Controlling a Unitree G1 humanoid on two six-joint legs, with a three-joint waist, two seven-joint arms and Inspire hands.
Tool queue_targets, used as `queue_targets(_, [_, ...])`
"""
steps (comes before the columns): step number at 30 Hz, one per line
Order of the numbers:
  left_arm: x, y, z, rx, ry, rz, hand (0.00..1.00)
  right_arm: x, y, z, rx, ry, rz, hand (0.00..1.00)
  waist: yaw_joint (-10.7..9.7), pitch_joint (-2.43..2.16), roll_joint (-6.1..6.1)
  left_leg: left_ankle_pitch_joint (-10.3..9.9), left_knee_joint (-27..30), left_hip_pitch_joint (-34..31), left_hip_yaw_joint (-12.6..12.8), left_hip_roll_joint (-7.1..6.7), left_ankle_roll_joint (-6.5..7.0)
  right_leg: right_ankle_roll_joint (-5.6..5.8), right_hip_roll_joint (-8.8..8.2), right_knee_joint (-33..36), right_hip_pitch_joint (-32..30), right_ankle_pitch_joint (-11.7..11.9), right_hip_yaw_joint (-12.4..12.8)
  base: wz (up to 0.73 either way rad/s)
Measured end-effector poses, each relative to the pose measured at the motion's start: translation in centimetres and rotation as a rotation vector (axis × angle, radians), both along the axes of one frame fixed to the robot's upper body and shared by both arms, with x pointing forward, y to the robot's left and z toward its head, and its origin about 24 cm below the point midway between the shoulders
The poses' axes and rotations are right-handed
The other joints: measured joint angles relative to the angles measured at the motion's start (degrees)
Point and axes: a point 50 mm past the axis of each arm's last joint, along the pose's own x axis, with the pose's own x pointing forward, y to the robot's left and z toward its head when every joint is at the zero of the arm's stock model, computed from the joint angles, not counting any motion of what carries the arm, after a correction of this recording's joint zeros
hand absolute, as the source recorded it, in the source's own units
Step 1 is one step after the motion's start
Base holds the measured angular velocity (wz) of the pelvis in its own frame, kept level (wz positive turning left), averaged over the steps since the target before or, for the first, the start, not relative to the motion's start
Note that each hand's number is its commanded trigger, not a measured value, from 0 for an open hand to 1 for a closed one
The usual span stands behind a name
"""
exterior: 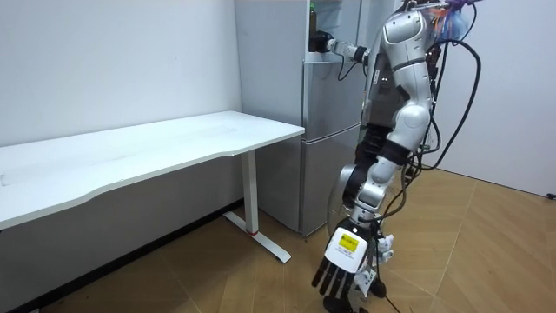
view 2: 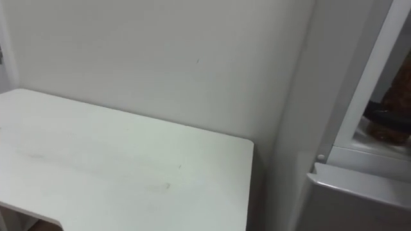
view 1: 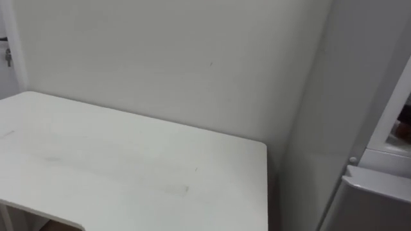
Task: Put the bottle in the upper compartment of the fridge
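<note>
I stand at the grey fridge (exterior: 331, 139), beside the end of the white table (exterior: 174, 148). My right arm reaches level into the open upper compartment. In the room view my right hand (exterior: 324, 42) is next to a dark upright bottle (exterior: 311, 33) at the compartment's edge. In the right eye view the same hand and bottle are a dark and brownish shape (view 2: 387, 123) on the shelf. The hand's grasp, open or closed, is too small to make out. My left hand (exterior: 344, 258) hangs low beside my legs, fingers straight and pointing down, holding nothing.
The table's end (view 1: 250, 167) stops just short of the fridge's side wall (view 1: 321, 128), leaving a narrow gap. The lower fridge door (view 2: 359, 189) is closed under the open compartment. Wooden floor (exterior: 486, 252) lies open behind me on the room view's right.
</note>
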Motion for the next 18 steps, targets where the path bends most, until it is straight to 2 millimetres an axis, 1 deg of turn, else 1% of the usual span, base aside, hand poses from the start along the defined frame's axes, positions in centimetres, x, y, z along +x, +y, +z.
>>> queue_targets(1, [0.0,-0.1,0.0,-0.002,-0.002,0.000,0.00,0.0,0.1,0.2,-0.004,-0.006,0.007,0.00,0.00,-0.12,0.13,0.01,-0.16,0.03,0.22,0.00,0.01,0.02,0.00,0.00,-0.11,0.01,0.27,-0.16])
queue_targets(3, [0.0,-0.3,-0.1,-0.007,-0.003,0.001,0.00,0.0,0.7,0.7,-0.016,-0.030,0.027,0.00,-0.23,-0.24,0.85,0.02,-0.55,0.34,0.84,-0.02,0.04,0.10,-0.05,-0.01,-0.17,0.06,0.56,-0.11])
queue_targets(7, [0.0,-0.1,0.0,-0.002,-0.005,-0.001,0.00,-0.5,1.5,1.0,-0.048,-0.047,0.045,0.00,-1.16,-0.22,1.11,0.05,-0.86,0.48,1.00,0.03,0.02,0.13,-0.03,-0.03,-0.20,0.05,0.62,0.00])
queue_targets(11, [0.3,-0.2,-0.1,-0.004,-0.010,-0.005,0.00,-1.0,2.0,0.8,-0.115,-0.032,0.038,0.00,-1.41,0.03,0.84,0.05,-1.43,1.05,1.27,0.11,0.00,0.13,0.00,-0.03,-0.13,0.04,0.88,-0.07])
queue_targets(14, [0.7,-0.3,-0.2,-0.004,-0.007,-0.037,0.00,-1.4,2.4,0.7,-0.171,-0.026,0.026,0.00,-1.55,0.40,0.70,0.02,-1.59,1.29,2.11,0.14,0.03,0.14,-0.02,-0.04,-0.17,0.04,1.37,-0.10])
queue_targets(15, [0.8,-0.5,-0.2,-0.009,-0.005,-0.046,0.00,-1.5,2.9,0.6,-0.200,-0.027,0.024,0.00,-1.62,0.45,0.75,0.02,-1.64,1.31,2.28,0.14,0.03,0.14,0.00,-0.04,-0.27,0.04,1.88,-0.10])
queue_targets(18, [1.3,-0.8,-0.4,-0.014,-0.003,-0.077,0.00,-1.9,3.8,0.3,-0.216,-0.037,0.027,0.00,-1.61,0.49,0.79,0.02,-1.90,1.47,2.53,0.19,0.04,0.14,0.05,-0.01,-0.45,0.04,2.21,-0.09])
